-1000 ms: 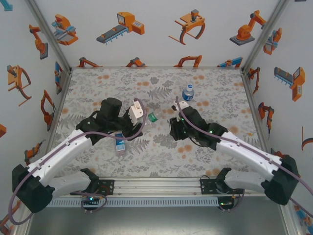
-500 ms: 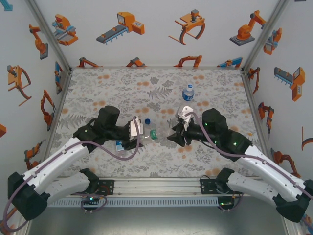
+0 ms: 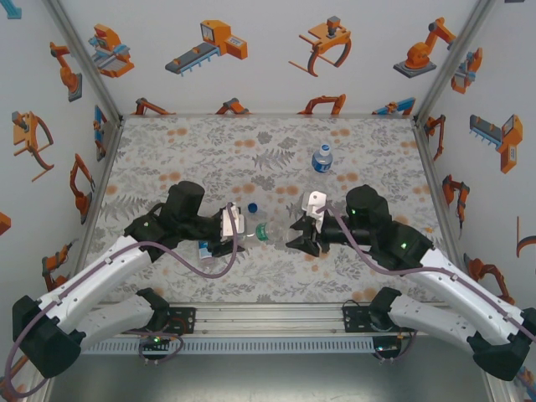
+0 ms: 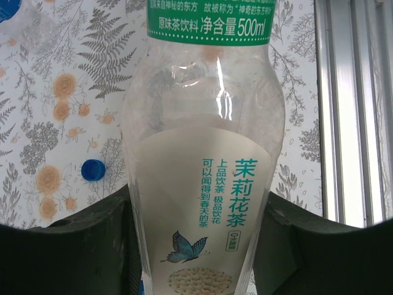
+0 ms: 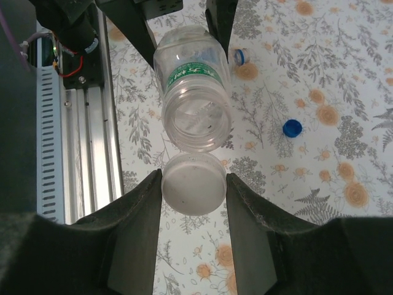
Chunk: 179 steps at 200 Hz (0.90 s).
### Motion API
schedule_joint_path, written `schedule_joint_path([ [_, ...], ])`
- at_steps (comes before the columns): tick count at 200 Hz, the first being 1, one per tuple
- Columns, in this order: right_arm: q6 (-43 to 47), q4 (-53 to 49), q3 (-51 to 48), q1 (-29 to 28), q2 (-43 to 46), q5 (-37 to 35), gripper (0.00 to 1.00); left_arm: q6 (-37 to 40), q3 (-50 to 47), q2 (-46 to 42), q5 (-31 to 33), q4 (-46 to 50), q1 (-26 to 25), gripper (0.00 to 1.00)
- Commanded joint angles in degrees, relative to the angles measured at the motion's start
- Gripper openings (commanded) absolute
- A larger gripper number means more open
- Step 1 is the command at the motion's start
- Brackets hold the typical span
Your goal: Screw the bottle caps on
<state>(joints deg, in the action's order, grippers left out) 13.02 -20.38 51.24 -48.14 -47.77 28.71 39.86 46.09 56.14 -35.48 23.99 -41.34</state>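
Where the two arms meet: a little nearer than the middle of the flower-patterned table (image 3: pixel 167 142), the left gripper (image 3: pixel 241 228) and the right gripper (image 5: pixel 194 182) point at each other, close together.
Left gripper: its jaws are drawn in narrow and clamp the body of the wide bottle (image 4: pixel 202 184), one dark finger on each side of the pale label.
Wide bottle: clear plastic, held on its side with its open, uncapped mouth pointing toward the right gripper (a green band with white lettering circles it near the neck).
Right gripper: its jaws are narrow and pinch the white cap (image 5: pixel 193 190) by its rim, one finger on either side.
White cap: it sits just beside the bottle's open mouth and slightly off its line. I cannot tell whether cap and mouth touch.
Blue cap (image 3: pixel 251 208): it lies loose on the table just beyond the wide bottle, apart from both grippers.
Lying slim bottle (image 3: pixel 205 249): it has a blue label, lies on its side under the left arm, and is partly hidden.
Upright slim bottle (image 3: pixel 322 157): it stands toward the back, right of centre, well apart from the grippers.
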Motion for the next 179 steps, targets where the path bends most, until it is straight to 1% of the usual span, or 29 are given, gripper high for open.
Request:
schedule_joint_path([
  [1, 1.67, 1.41, 3.16, 0.0, 1.25, -1.69, 0.26, 0.93, 1.4, -0.75, 1.78, 1.19, -0.52, 0.0],
  [31, 1.75, 1.99, 3.29, -0.02, 1.69, -1.93, 0.25, 1.03, 1.42, -0.6, 1.74, 1.19, -0.5, 0.0],
  [70, 2.07, 2.06, 4.21, -0.02, -0.17, -0.74, 0.24, 0.97, 1.3, -0.76, 1.58, 1.15, -0.52, 0.0],
  [103, 2.63, -1.57, 4.14, -0.02, -0.41, -3.66, 0.23, 0.75, 0.74, -1.47, 1.74, 0.44, -0.54, 0.0],
  [135, 2.13, -2.12, 2.66, -0.02, 2.14, -6.59, 0.22, 0.62, 0.76, -1.38, 1.73, 0.1, -0.56, 0.0],
  [157, 0.77, -0.3, 1.52, -0.02, 4.04, -8.38, 0.21, 0.56, 0.85, -1.29, 1.78, 0.1, -0.51, 0.0],
  [179, -1.27, 4.86, 0.32, -0.02, 5.13, -7.73, 0.21, 0.53, 0.85, -1.19, 1.5, 0.09, -0.55, 0.0],
])
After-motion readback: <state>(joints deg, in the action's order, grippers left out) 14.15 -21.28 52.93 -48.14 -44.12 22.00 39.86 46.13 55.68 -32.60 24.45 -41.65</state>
